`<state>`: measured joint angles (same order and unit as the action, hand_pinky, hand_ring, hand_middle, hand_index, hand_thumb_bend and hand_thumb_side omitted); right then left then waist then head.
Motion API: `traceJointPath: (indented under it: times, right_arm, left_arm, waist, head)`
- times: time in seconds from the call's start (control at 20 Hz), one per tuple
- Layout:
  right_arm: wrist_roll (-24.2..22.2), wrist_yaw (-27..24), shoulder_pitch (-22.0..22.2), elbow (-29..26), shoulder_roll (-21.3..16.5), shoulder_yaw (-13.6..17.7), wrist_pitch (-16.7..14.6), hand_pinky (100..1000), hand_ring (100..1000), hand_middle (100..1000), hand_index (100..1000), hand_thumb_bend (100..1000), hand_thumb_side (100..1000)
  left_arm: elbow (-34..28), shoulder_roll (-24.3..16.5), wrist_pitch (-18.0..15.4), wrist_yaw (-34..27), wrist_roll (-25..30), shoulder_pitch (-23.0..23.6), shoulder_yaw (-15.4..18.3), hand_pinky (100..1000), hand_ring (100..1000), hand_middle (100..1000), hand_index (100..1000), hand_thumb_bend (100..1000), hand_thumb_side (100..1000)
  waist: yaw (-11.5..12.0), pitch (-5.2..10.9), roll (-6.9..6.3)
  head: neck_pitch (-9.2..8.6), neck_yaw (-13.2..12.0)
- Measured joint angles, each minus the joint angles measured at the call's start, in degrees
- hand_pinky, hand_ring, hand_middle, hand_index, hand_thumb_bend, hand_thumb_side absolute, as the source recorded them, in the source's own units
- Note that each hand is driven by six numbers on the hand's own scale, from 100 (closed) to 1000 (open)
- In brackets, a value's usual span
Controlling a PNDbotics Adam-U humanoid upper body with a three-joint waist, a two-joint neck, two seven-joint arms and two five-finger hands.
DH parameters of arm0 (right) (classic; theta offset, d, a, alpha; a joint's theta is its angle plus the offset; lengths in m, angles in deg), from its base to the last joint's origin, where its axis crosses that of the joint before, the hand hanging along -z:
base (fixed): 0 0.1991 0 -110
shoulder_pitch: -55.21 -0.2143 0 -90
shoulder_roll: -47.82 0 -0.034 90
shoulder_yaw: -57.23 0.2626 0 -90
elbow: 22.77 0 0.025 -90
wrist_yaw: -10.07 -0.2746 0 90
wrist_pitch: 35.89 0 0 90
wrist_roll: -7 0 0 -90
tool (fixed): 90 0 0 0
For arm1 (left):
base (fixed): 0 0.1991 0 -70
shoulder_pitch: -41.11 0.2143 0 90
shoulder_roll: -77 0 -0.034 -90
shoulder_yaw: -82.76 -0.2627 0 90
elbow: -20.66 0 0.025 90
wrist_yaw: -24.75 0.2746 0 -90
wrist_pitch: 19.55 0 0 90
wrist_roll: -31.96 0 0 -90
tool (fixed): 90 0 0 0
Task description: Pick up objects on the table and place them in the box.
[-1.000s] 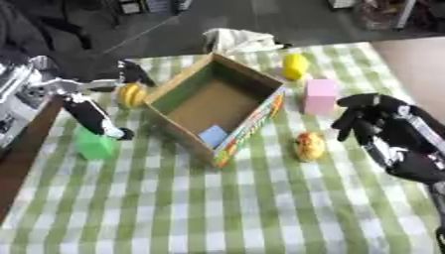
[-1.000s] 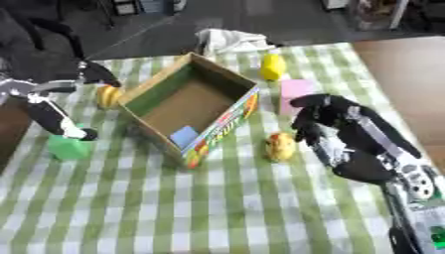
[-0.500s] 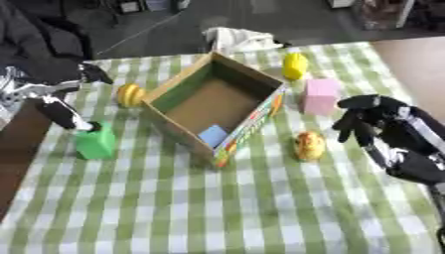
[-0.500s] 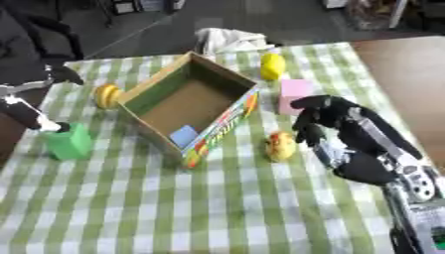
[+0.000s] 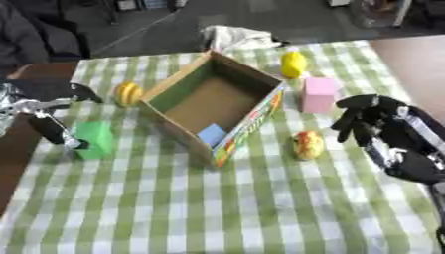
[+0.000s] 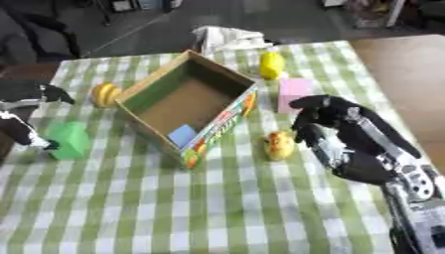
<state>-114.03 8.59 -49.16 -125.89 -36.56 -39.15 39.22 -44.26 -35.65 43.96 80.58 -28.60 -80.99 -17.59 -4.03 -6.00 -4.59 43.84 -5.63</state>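
An open cardboard box stands askew mid-table, with a small blue piece inside. Around it lie a green block, a yellow-orange striped fruit, a yellow fruit, a pink block and an orange-yellow fruit. My left hand is at the left edge, open. One finger reaches down to the green block's left side, and the hand holds nothing. My right hand hovers just right of the orange-yellow fruit, fingers relaxed and drooping, empty.
A crumpled white cloth lies at the far edge behind the box. The checked cloth ends at bare brown table on the left and far right. Open checked cloth spreads in front of the box.
My left hand has drawn back to the left, off the green block, which stays where it was. The right hand has barely moved.
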Motion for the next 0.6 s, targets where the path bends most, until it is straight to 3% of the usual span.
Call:
traceJointPath:
  times: [0.4,0.55,0.6]
  right_arm:
    - [0.0,0.1,0.0,0.0,0.0,0.0,0.0,666,497,533,801,100,443]
    - [0.0,0.1,0.0,0.0,0.0,0.0,0.0,665,497,533,800,100,444]
    - [0.0,0.1,0.0,0.0,0.0,0.0,0.0,665,497,533,800,100,443]
  left_arm:
    - [2.4,2.4,0.1,0.7,0.5,1.3,0.0,792,802,807,930,457,460]
    - [2.8,3.0,0.9,0.8,-0.5,1.3,0.3,724,720,719,876,404,434]
    - [2.8,3.2,1.2,1.0,-1.3,1.5,0.3,657,635,626,827,359,412]
  waist:
    - [0.1,-0.09,0.24]
    - [0.1,-0.09,0.27]
    - [0.1,-0.09,0.3]
  head:
    - [0.0,0.1]
    - [0.0,0.2]
    - [0.0,0.2]
